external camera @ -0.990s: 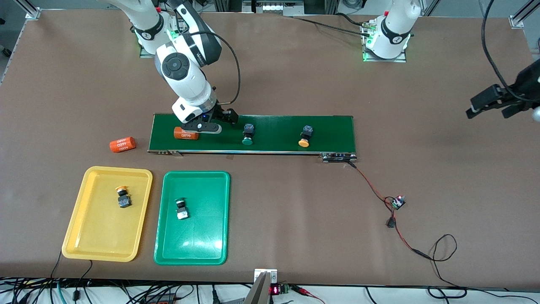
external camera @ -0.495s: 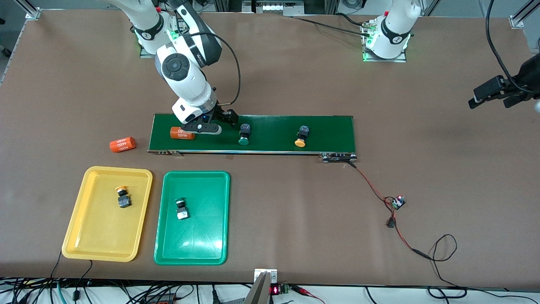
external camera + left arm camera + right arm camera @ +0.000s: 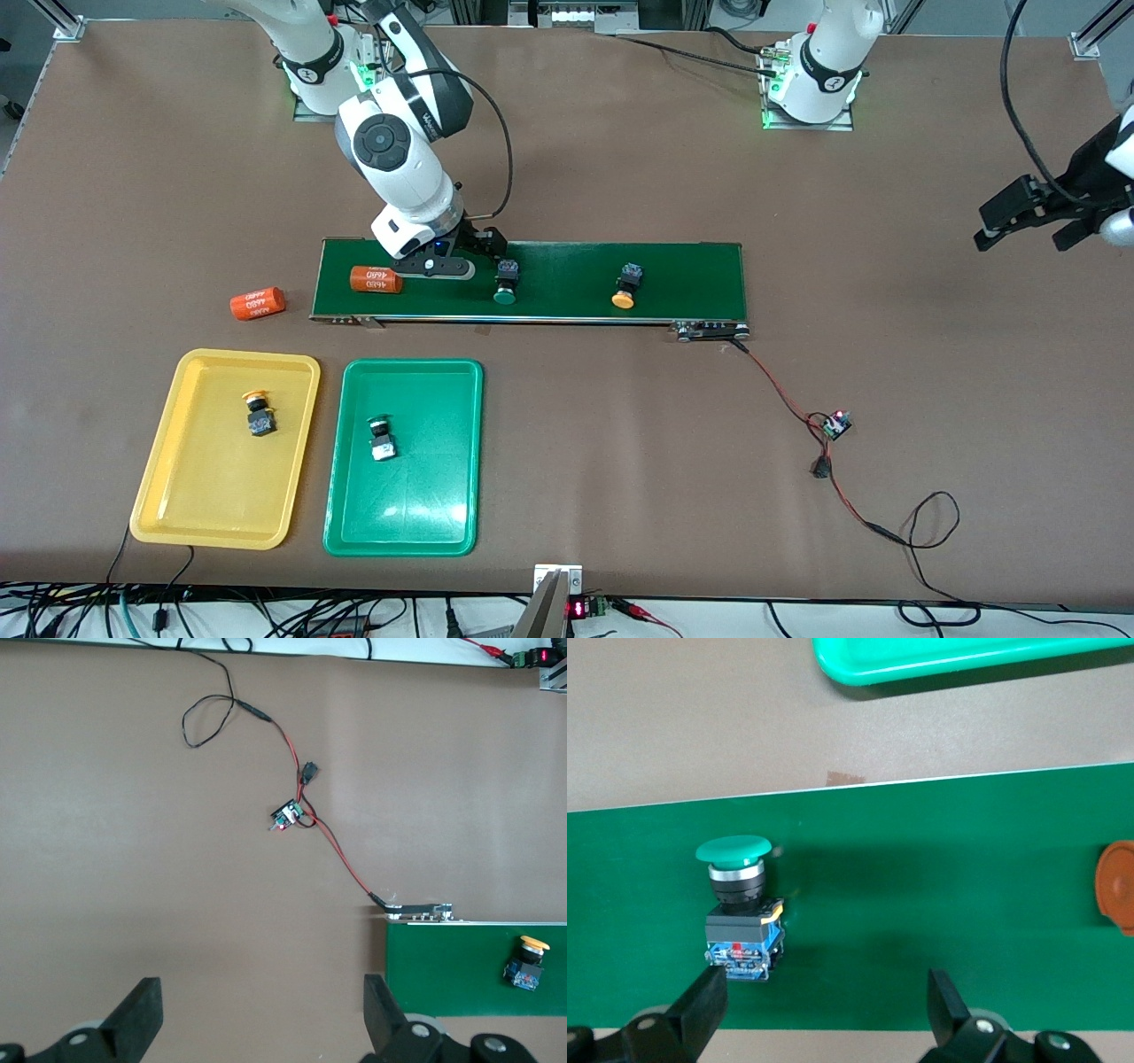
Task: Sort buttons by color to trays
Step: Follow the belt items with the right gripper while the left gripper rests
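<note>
Green-capped button (image 3: pixel 738 908) on its side, black body, belt (image 3: pixel 939 904) beneath

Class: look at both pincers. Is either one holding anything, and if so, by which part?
Nothing is held. The right pincer is open over the conveyor belt, beside the green button. The left pincer is open over bare table.
</note>
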Controlling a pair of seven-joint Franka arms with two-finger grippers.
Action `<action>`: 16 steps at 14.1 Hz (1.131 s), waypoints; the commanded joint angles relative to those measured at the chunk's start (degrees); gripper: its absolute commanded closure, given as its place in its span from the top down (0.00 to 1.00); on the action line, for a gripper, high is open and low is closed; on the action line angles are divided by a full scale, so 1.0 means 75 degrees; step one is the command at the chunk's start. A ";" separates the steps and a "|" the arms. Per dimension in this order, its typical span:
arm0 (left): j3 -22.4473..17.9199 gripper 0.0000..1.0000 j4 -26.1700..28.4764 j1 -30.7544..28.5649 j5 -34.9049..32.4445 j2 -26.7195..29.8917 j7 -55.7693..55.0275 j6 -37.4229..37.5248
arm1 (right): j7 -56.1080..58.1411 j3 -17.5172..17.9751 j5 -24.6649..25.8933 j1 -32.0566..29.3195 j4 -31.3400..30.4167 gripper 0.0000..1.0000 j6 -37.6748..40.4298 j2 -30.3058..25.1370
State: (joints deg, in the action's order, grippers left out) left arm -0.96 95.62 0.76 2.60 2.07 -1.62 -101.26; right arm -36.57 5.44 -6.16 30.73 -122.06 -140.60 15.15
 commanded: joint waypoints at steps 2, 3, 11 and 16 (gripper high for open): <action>-0.0539 1.00 0.0645 0.0461 -0.0112 0.0603 0.0122 -0.0013 | -0.0386 0.0001 0.0563 0.0016 0.0208 1.00 0.0160 0.0183; -0.0540 1.00 0.0447 0.0379 -0.0135 0.0568 0.0099 0.0372 | -0.0385 0.0001 0.0691 0.0004 0.0232 1.00 0.0358 0.0183; -0.0470 1.00 -0.0141 0.0261 -0.0112 0.0098 0.0005 0.0552 | -0.0538 0.0001 0.0833 -0.0031 0.0642 1.00 0.0911 0.0299; -0.0458 1.00 -0.0223 0.0261 -0.0181 0.0110 0.0005 0.1255 | -0.0713 0.0001 0.0833 -0.0042 0.0876 1.00 0.0910 0.0616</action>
State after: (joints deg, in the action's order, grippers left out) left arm -4.73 92.90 2.84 2.46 1.38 -1.72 -93.24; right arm -40.31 5.17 -1.01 30.67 -117.61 -134.71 18.21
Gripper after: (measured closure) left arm 0.000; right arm 0.000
